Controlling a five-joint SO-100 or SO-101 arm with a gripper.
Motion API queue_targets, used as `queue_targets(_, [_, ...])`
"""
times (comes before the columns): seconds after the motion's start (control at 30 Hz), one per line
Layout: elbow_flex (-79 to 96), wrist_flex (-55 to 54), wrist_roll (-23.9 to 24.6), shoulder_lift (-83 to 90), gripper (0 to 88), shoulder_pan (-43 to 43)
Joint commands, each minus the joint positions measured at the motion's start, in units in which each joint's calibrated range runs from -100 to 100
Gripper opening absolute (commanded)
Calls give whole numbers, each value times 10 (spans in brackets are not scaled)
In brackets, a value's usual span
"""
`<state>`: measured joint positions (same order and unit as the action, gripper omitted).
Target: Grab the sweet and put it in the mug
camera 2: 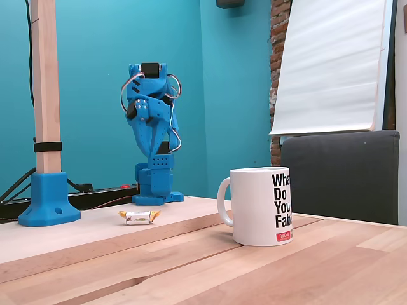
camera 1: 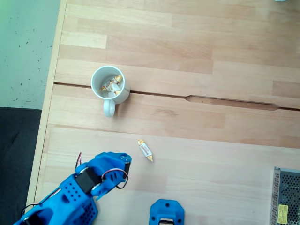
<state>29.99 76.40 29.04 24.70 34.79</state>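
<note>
Wooden desk (camera 1: pixel 197 42), long seam across mid. Blue arm (camera 2: pixel 150 121) folded upright at desk edge, well apart from mug & sweet; tool (camera 1: pixel 123 158) tucked in, can't tell if wide or narrow. White mug (camera 1: pixel 110 84) upright on seam, handle toward arm in top view; like candies (camera 1: pixel 112 86) heaped inside. Sweet (camera 1: pixel 145 150) lies loose on desk btw mug & arm base, touching neither.
</note>
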Motion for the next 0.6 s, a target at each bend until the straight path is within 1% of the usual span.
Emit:
queue_targets(0.0, [-52,-4,-5,3,0,10])
queue_targets(0.23, [-85,-4,-45,-58,0,4])
queue_targets(0.57, [-232,-4,-53,-211,0,15])
